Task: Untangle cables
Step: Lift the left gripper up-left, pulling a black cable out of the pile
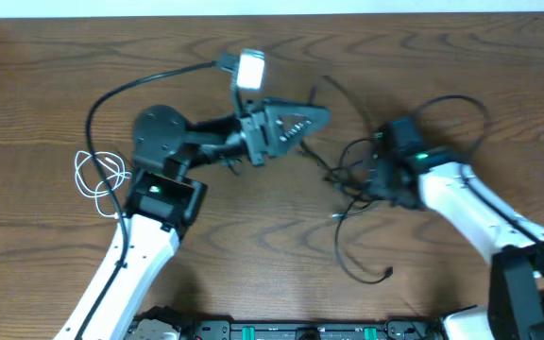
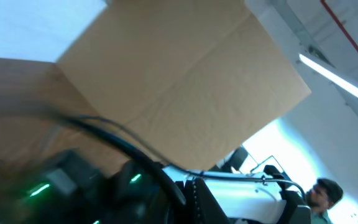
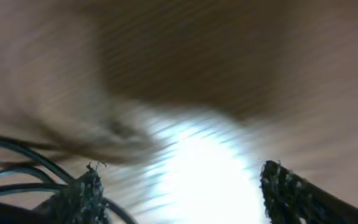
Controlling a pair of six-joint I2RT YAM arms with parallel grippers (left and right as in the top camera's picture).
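My left end effector (image 1: 321,118) is closed; right end effector (image 3: 180,186) open beside tangled black cables (image 1: 346,179); white cable (image 1: 97,177) lies left

The overhead camera looks straight down from high above the brown wood-grain table (image 1: 272,57), with the arms' bases at the near edge. The left wrist camera is tipped upward and faces right, past a tan cardboard sheet (image 2: 185,81) towards ceiling lights, and shares the white-cased right arm (image 2: 241,193) with the overhead view. The right wrist camera hangs very near the tabletop, blurred, and shares the thin black cords (image 3: 11,162) at its left.
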